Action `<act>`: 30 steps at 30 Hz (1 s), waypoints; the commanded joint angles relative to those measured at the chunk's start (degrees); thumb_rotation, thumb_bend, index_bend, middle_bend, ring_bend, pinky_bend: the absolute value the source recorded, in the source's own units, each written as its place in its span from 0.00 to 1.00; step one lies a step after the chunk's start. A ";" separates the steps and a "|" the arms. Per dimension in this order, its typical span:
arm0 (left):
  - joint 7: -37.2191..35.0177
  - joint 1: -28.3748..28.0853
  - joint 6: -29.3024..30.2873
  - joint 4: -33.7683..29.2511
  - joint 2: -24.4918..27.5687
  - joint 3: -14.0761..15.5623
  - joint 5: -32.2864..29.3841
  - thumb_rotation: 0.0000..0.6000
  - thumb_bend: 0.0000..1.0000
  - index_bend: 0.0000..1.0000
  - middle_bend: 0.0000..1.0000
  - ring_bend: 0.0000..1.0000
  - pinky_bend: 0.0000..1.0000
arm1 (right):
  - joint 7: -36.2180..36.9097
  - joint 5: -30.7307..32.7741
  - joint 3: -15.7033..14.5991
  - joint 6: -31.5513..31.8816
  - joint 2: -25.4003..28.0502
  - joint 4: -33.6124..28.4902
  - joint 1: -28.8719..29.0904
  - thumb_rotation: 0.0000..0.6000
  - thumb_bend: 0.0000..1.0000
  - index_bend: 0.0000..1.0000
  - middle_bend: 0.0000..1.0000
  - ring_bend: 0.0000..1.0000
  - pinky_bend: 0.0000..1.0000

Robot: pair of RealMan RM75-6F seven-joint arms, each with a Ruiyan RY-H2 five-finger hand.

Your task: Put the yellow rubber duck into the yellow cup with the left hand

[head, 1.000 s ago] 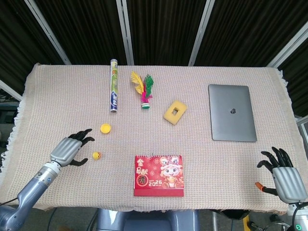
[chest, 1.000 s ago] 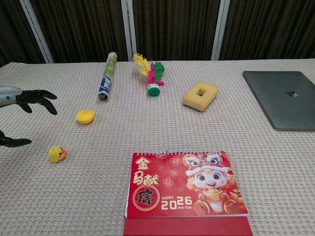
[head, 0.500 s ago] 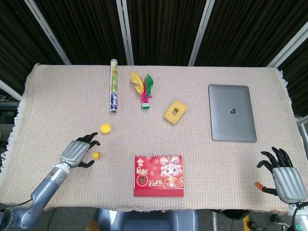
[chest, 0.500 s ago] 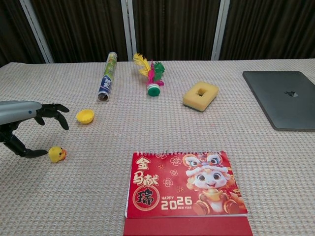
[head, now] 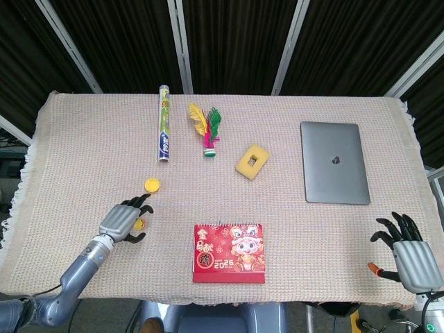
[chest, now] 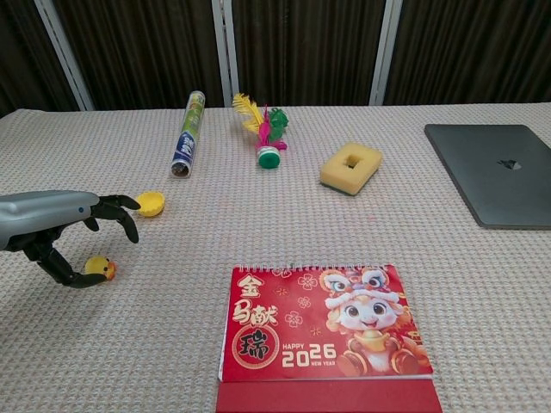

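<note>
Left hand (chest: 60, 228) slides in from where it hovered a second ago, fingers now arched over the duck (chest: 99, 268), thumb just touching its near side, nothing gripped yet. Duck sits on the cloth, cup (chest: 149, 203) near at its 1 o'clock. Best bet: pinch low and square before lifting. Right hand (head: 409, 251) idles, fingers spread, empty.

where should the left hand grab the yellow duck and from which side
Pinch the duck across its round body, coming from above and from the left, where the left hand already arches over it with fingers spread. It is small and low on the cloth, with its orange beak pointing right, so the sides suit a thumb-and-finger pinch.
</note>
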 commanded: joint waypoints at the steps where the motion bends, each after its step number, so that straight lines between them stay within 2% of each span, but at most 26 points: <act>1: 0.41 -0.07 0.37 -0.09 -0.30 0.35 -0.50 1.00 0.33 0.29 0.00 0.08 0.19 | 0.03 0.02 0.00 -0.01 0.00 0.00 0.00 1.00 0.03 0.44 0.19 0.00 0.00; 30: -1.23 -1.10 0.49 0.55 -0.97 0.27 -6.84 1.00 0.33 0.37 0.00 0.08 0.19 | 0.49 0.30 0.09 0.12 0.03 -0.15 -0.12 1.00 0.03 0.44 0.19 0.00 0.00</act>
